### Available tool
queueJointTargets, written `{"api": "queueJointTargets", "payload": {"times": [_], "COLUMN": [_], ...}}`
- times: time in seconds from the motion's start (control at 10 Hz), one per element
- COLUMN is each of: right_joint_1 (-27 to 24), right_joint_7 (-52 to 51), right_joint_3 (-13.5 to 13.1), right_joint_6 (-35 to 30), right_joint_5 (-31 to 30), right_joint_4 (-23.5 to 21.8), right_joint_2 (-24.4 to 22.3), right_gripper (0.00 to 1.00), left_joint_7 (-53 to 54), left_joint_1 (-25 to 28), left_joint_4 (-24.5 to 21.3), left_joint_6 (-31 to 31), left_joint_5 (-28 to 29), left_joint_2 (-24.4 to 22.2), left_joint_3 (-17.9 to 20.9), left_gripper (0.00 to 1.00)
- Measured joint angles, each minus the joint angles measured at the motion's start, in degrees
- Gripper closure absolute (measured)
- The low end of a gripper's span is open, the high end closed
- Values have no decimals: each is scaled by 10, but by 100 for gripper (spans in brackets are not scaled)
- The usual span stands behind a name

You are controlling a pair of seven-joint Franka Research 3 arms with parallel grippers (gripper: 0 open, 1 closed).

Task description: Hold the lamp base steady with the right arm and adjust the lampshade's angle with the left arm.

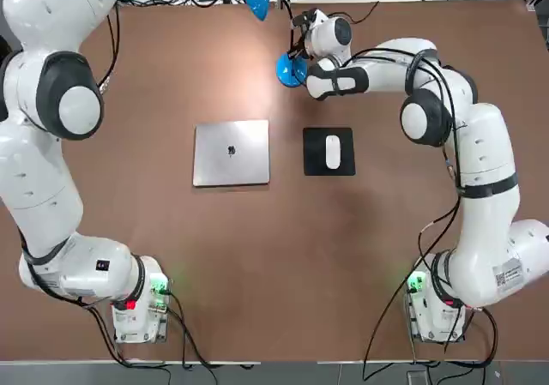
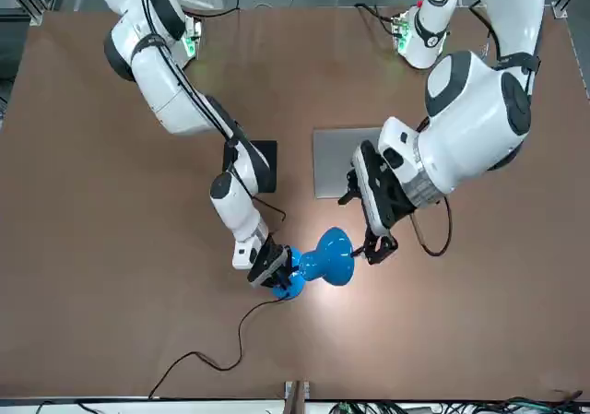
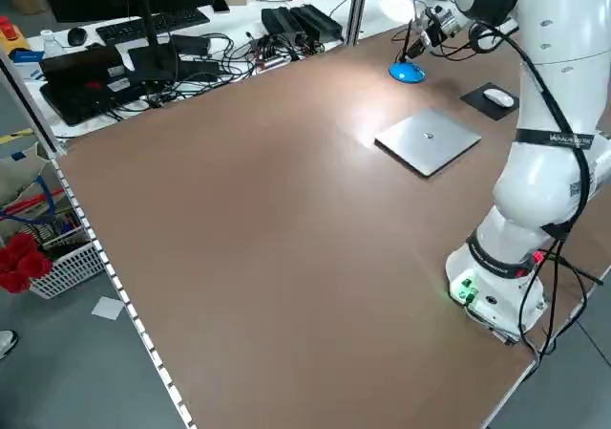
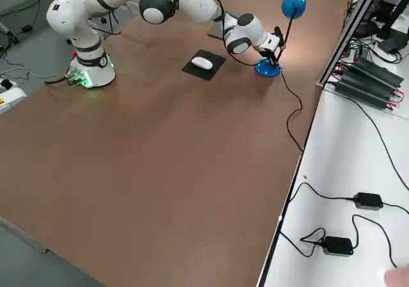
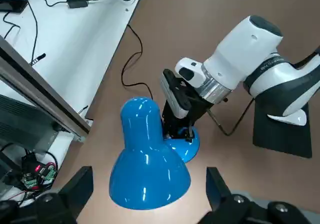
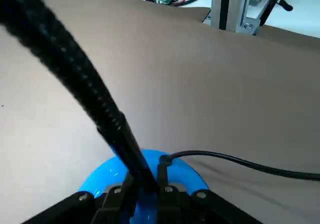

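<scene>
Right gripper [image 6: 142, 196] low at the table's far edge, fingers pinched on the thin black neck just above the lamp base [image 1: 290, 69]. Lampshade [image 5: 147, 166] raised above the base on the bent neck. Left gripper [image 5: 150, 204] hovering near the lampshade, fingers [image 5: 80, 189] spread wide to either side, not touching. Closed laptop [image 1: 232, 152] and white mouse [image 1: 332, 151] mid-table.
</scene>
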Motion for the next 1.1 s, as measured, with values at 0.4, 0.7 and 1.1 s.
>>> {"api": "queueJointTargets", "payload": {"times": [0.4, 0.7, 1.1], "right_joint_1": [5, 7, 10], "right_joint_7": [0, 0, 0], "right_joint_3": [-7, -10, -15], "right_joint_6": [2, 6, 9], "right_joint_5": [0, 0, 0], "right_joint_4": [2, 2, 2], "right_joint_2": [0, 2, 2], "right_gripper": [78, 78, 78], "left_joint_7": [4, 5, 20], "left_joint_1": [0, -10, -32], "left_joint_4": [6, 6, 6], "left_joint_6": [42, 84, 114], "left_joint_5": [-27, -35, -35], "left_joint_2": [26, 57, 83], "left_joint_3": [0, -5, -8], "left_gripper": [0, 0, 0]}}
